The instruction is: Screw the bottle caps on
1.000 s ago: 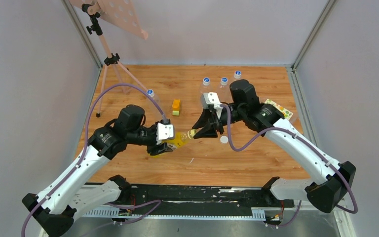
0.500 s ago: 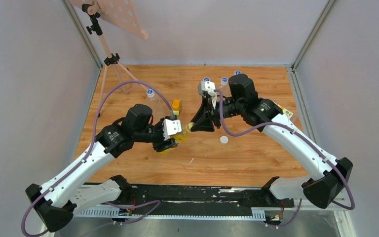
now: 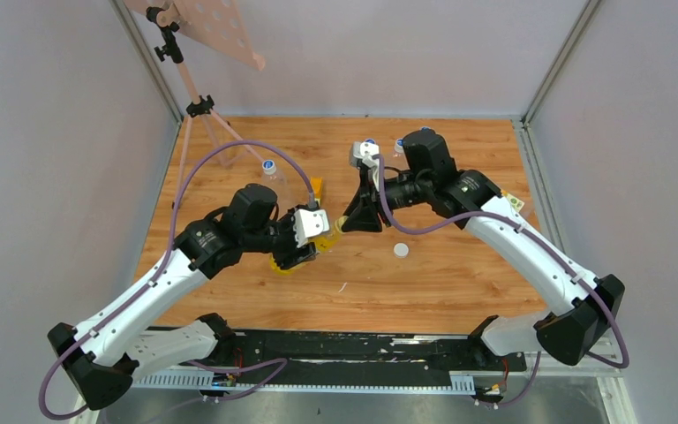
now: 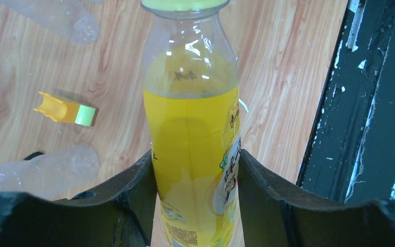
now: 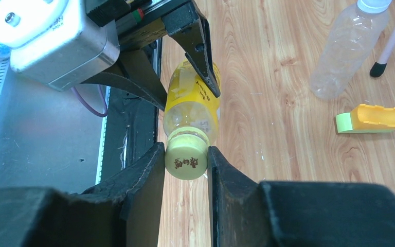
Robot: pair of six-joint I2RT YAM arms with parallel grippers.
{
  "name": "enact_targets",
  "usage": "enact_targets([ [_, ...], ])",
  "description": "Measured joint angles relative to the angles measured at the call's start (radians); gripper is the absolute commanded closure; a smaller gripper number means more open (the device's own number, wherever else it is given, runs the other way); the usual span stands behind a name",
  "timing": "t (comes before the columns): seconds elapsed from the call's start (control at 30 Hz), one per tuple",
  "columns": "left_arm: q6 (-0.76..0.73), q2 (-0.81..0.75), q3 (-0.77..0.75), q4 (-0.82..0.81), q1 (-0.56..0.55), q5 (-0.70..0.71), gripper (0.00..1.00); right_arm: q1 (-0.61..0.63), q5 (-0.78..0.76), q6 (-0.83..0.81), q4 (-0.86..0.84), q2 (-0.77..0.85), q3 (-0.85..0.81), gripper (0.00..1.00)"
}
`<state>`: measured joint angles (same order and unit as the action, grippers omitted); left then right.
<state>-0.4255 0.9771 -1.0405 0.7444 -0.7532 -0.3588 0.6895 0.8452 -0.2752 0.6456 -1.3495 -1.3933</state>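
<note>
The yellow bottle [image 4: 193, 128] is held tilted above the table with my left gripper [image 4: 195, 160] shut on its body. Its yellow cap [image 5: 186, 160] sits on the neck, and my right gripper [image 5: 186, 154] is shut on that cap from both sides. From above, the two grippers meet mid-table, left gripper [image 3: 305, 247] and right gripper [image 3: 342, 227]. A plain white cap [image 3: 401, 250] lies loose on the wood to the right. Clear bottles with blue caps stand at the left [image 3: 269, 168] and at the back [image 3: 369, 146].
An orange-and-green block [image 5: 369, 119] lies on the wood just behind the left gripper. A pink tripod [image 3: 199, 106] stands at the back left. A colourful label sheet [image 3: 514, 201] peeks out beside the right arm. The black base rail [image 3: 344, 349] runs along the near edge.
Both arms have shifted a little toward the back, carrying the bottle and cap together. The right wrist has swung further back. Both grips are unchanged.
</note>
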Motion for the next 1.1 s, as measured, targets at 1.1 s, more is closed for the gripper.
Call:
enact_targets([
  [1.1,0.002,0.043,0.248,-0.441,-0.182,0.472,0.95,-0.008,-0.5,1.037,0.126,-0.085,-0.035,0.98],
])
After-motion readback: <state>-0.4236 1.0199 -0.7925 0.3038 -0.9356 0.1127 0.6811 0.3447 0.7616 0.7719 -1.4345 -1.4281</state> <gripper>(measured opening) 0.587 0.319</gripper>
